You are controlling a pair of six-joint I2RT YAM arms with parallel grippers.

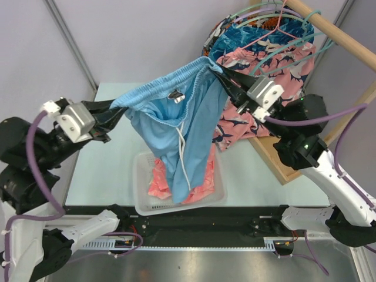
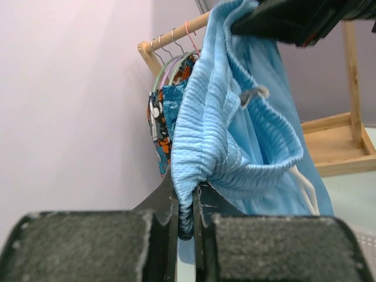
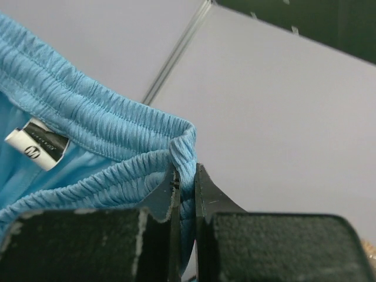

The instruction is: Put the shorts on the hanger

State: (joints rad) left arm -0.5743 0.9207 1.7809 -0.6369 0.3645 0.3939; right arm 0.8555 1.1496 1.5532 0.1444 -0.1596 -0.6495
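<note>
The sky-blue shorts hang in the air, stretched by the waistband between my two grippers, legs drooping toward the basket. My left gripper is shut on the left end of the waistband. My right gripper is shut on the right end. The white drawstring dangles down the front. Mint-green hangers hang on the wooden rod at the back right, with other clothes on them; which one is free I cannot tell.
A white basket near the table's front holds salmon-pink shorts. Pink shark-print shorts and a dark blue garment hang on the rod beside a thin pink hanger. The wooden rack base lies at the right.
</note>
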